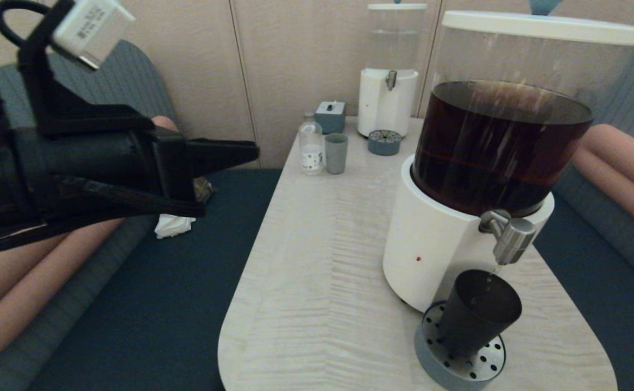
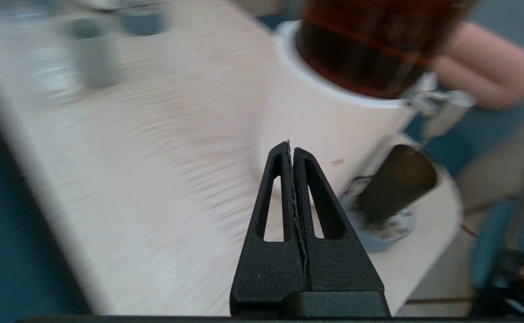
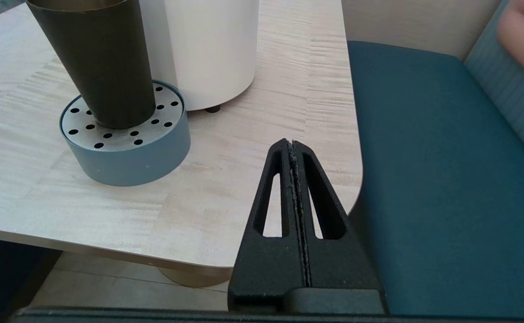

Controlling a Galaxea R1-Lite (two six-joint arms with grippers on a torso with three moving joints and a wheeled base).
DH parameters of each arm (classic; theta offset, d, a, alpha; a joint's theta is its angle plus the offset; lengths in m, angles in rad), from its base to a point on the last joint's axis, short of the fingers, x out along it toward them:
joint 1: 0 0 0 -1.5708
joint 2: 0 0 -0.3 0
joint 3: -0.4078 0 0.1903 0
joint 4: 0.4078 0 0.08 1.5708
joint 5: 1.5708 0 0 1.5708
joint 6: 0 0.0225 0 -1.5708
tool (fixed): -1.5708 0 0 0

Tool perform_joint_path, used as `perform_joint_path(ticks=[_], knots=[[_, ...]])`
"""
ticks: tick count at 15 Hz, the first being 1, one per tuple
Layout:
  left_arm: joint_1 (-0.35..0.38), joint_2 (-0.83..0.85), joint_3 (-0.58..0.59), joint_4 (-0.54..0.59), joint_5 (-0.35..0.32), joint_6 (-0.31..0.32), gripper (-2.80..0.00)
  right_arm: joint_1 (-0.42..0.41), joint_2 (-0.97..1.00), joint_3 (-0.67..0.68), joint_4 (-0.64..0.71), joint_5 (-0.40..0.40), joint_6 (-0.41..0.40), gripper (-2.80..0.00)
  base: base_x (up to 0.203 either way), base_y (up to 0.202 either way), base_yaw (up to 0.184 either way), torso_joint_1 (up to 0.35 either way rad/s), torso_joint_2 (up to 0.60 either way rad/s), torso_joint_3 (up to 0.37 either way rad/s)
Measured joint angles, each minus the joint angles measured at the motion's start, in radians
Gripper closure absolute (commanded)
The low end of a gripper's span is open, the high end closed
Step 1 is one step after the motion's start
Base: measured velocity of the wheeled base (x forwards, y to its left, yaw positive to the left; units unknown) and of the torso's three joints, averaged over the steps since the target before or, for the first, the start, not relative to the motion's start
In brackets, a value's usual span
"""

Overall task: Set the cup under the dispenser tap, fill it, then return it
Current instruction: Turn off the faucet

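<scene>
The cup [image 1: 477,312] stands upright on the perforated drip tray [image 1: 460,361] at the near right end of the worktop [image 1: 317,271], directly under the dispenser tap [image 1: 509,239]. A thin thread of liquid shows between the spout and the cup's mouth. The tray sits against the foot of the large dispenser [image 1: 447,239], whose white base carries a clear tank of dark brown liquid under a white lid. Nothing touches the cup apart from the tray beneath it.

The left claw [image 1: 240,155] hangs in the air off the left side of the worktop, well apart from the cup, fingers pressed together on nothing — its wrist view shows them closed tip to tip, pointing towards the dispenser's base. The right claw [image 3: 291,148] is also closed and empty, held low beside the worktop's near right corner, close to the tray but clear of it.

At the far end stand a smaller dispenser [image 1: 388,70] with clear liquid and its own drip tray [image 1: 384,142], a pale grey-green cup [image 1: 336,153], a small clear bottle [image 1: 311,144] just beside it, and a grey box [image 1: 330,115]. Blue bench seating [image 1: 599,282] with pink bolsters flanks the worktop — a crumpled white tissue [image 1: 173,225] lies on the left seat.
</scene>
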Motion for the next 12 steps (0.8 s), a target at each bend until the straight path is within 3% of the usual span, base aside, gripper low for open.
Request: perform_joint_path(ticks=[2,4,7,12], knots=[[-0.07,0.076,-0.006,-0.076,-0.036,-0.001,0.0,0.0,0.0,0.0,0.0,0.0,0.0,0.0,0.0,0.0,0.0,0.0,0.0,0.0],[-0.133,0.126,-0.026,-0.076,-0.065,0.026,0.0,0.0,0.0,0.0,0.0,0.0,0.0,0.0,0.0,0.0,0.0,0.0,0.0,0.0],[-0.22,0.176,-0.081,0.046,-0.116,0.118,0.0,0.0,0.0,0.0,0.0,0.0,0.0,0.0,0.0,0.0,0.0,0.0,0.0,0.0],[-0.294,0.272,-0.258,0.229,-0.121,0.182,0.0,0.0,0.0,0.0,0.0,0.0,0.001,0.0,0.0,0.0,0.0,0.0,0.0,0.0]])
